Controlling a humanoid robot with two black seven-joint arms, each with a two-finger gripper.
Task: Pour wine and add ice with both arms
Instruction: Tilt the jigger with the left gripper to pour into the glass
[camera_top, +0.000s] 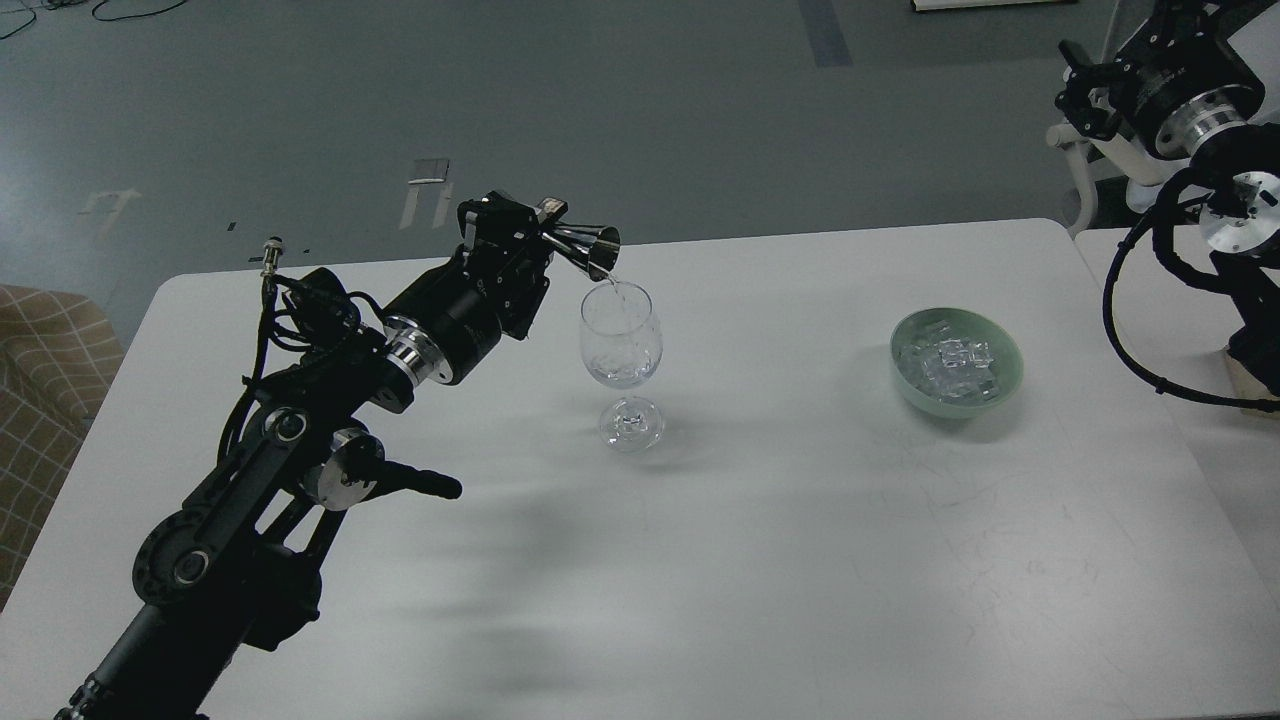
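Note:
My left gripper (535, 235) is shut on a small silver jigger (588, 248) and holds it tipped over the rim of a clear wine glass (621, 335). A thin stream of clear wine (612, 291) runs from the jigger into the glass, and a little of it lies in the bowl's bottom. The glass stands upright on the white table (700, 520). A pale green bowl (956, 362) with a heap of clear ice cubes (948, 364) sits to the right. My right gripper (1078, 90) is raised at the far right, off the table; its fingers are too dark to tell apart.
A second white surface (1180, 330) adjoins the table at the right, under my right arm. A checked sofa (45, 360) stands at the left edge. A white chair frame (1095, 165) stands behind my right gripper.

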